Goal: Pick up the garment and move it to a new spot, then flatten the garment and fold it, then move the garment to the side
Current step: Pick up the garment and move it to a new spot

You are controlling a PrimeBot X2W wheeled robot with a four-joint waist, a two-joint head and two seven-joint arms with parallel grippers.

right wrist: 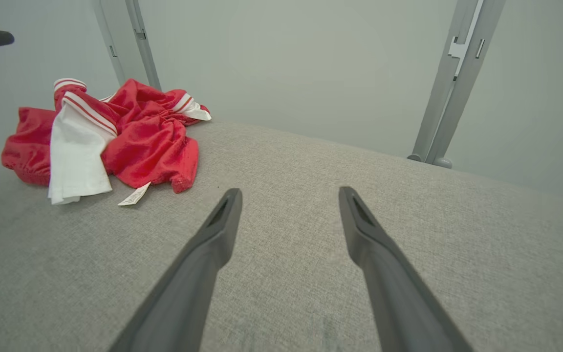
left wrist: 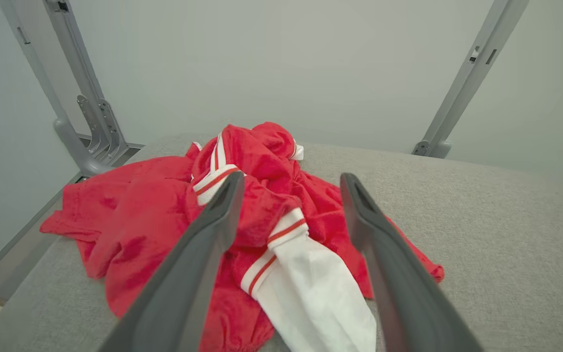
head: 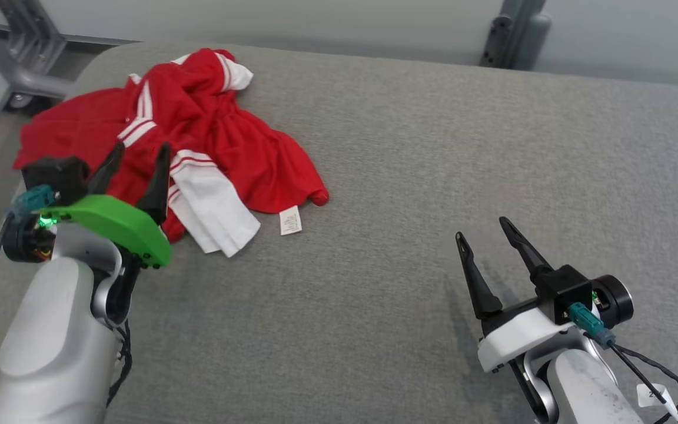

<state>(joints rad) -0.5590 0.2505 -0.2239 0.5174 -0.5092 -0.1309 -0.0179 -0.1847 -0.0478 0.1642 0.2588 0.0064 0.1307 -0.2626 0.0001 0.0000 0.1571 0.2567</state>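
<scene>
Grey woven padded surface [head: 409, 176]: spans the scene from left to right, rounded at its far left corner, with a pale wall behind it. Garment [head: 209, 135]: red, with white sleeves and red-and-white striped bands. It lies in a crumpled, unfolded heap on the far left part of the surface, its left side reaching the surface's left edge. One white sleeve [head: 216, 217] trails out of the heap towards the near side, flat on the grey fabric. Left gripper [head: 142, 147]: on a pale forearm with a green wrist cover [head: 116, 222], at the near left. Its two dark fingers stand wide apart with nothing clamped between them. They point into the near left side of the heap, and in the left wrist view they flank the striped band of the sleeve; whether the tips touch the cloth cannot be told. Right gripper [head: 482, 228]: on a white wrist mount at the near right, fingers likewise spread wide and empty, over bare grey fabric and well apart from the garment. Grey metal frame posts: one at the far left [head: 27, 56], one at the far right [head: 512, 32], both beyond the surface. Care label [head: 290, 222]: small, white, lying flat on the grey fabric just beside the garment's near right hem.
</scene>
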